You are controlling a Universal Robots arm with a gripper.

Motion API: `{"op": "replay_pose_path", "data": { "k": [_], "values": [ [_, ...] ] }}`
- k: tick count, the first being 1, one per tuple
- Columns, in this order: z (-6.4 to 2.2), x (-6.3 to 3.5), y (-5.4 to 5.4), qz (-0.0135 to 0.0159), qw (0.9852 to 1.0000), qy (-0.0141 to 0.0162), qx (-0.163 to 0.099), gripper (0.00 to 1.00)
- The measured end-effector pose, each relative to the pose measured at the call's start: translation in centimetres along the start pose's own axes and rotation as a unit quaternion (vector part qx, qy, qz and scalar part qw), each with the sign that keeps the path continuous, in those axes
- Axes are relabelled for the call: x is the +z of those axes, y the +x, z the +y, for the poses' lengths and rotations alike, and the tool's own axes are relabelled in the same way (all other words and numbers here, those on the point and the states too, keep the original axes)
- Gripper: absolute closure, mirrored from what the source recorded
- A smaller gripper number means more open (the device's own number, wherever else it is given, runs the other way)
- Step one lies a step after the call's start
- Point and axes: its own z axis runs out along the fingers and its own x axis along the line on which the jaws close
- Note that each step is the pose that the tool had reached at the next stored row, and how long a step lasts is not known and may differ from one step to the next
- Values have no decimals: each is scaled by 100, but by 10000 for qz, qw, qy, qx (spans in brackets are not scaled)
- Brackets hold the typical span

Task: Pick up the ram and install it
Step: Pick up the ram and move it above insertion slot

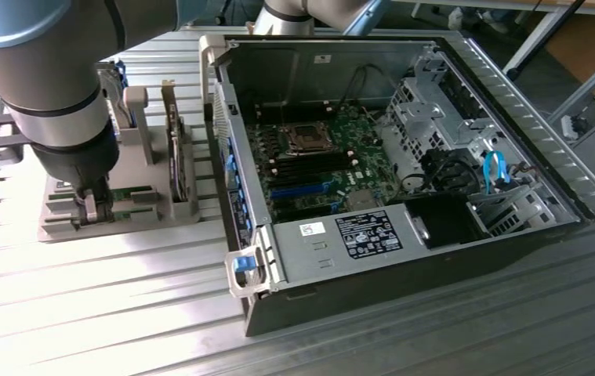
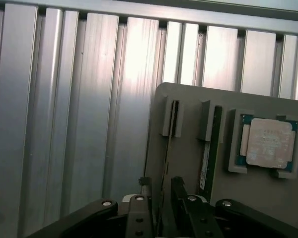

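Pick-up step: black gripper (image 2: 161, 182) w/ released jaws straddled thin green ram stick (image 2: 169, 144), 9 o'clock of open black PC case (image 1: 381, 305); prob. needed a square pinch.

One robot arm (image 1: 56, 86) carries one end effector (image 2: 161, 188) with two fingers (image 2: 144, 198). One slatted metal surface (image 2: 89, 99) bears one grey holder (image 2: 188, 99). The holder has two thin boards on edge, a first ram stick (image 2: 169, 144) and a second ram stick (image 2: 212, 148), plus one square silver processor (image 2: 268, 144). One open computer case (image 1: 381, 298) contains one motherboard (image 1: 350, 168), one power supply (image 1: 355, 235) and one blue cable (image 1: 494, 168).
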Motion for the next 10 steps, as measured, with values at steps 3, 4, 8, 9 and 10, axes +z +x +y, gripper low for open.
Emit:
{"op": "replay_pose_path", "data": {
  "k": [3, 4, 8, 9, 10],
  "values": [
    [-7, 30, -47, 0, 10000, 1, -1, 71],
    [-7, 42, -47, 0, 10000, 1, -2, 71],
    [-7, 66, -47, 2, 10000, 20, -2, 71],
    [-7, 69, -47, 11, 9999, 111, -3, 71],
    [-8, 70, -46, 17, 9998, 181, -6, 71]
  ]
}}
